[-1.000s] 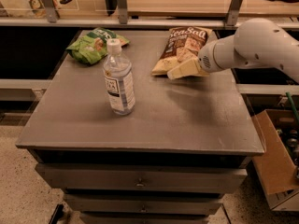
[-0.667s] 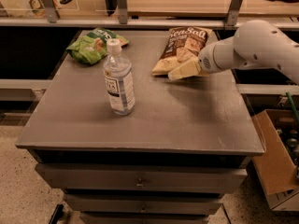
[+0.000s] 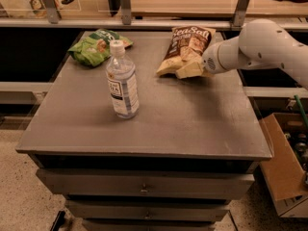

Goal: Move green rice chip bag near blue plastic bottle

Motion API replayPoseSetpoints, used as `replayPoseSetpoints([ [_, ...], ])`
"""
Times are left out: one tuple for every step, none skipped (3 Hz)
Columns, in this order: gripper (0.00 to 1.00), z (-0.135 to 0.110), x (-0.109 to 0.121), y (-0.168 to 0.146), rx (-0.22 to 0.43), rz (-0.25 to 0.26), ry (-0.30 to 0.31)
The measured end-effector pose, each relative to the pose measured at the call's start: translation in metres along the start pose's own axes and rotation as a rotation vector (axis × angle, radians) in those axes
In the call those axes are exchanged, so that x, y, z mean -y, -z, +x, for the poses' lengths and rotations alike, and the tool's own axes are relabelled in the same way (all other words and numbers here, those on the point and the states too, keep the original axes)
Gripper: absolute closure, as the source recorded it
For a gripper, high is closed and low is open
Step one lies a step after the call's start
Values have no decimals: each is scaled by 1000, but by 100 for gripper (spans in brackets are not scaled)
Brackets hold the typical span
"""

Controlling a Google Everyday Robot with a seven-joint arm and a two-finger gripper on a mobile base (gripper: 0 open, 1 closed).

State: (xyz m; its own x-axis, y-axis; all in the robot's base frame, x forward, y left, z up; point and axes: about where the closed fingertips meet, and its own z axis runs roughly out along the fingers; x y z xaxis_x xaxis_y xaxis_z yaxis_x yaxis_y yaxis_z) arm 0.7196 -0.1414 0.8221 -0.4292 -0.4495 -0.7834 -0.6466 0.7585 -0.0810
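The green rice chip bag lies at the far left of the grey table top, by the back edge. The blue plastic bottle stands upright, white cap on, left of the table's middle and a little in front of the green bag. My gripper is at the end of the white arm, which reaches in from the right. It sits low over the table at the near end of the brown and yellow Sea Salt bag, well to the right of the bottle and the green bag.
A metal rail with posts runs behind the table. An open cardboard box stands on the floor at the right. Drawers are below the table top.
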Motion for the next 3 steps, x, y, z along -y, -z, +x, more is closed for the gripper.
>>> replayPoseSetpoints([
  [62,-5,-2,2,10,-7,19],
  [85,-7,-5,14,24,-23,33],
  [100,-9,-14,37,45,-55,56],
])
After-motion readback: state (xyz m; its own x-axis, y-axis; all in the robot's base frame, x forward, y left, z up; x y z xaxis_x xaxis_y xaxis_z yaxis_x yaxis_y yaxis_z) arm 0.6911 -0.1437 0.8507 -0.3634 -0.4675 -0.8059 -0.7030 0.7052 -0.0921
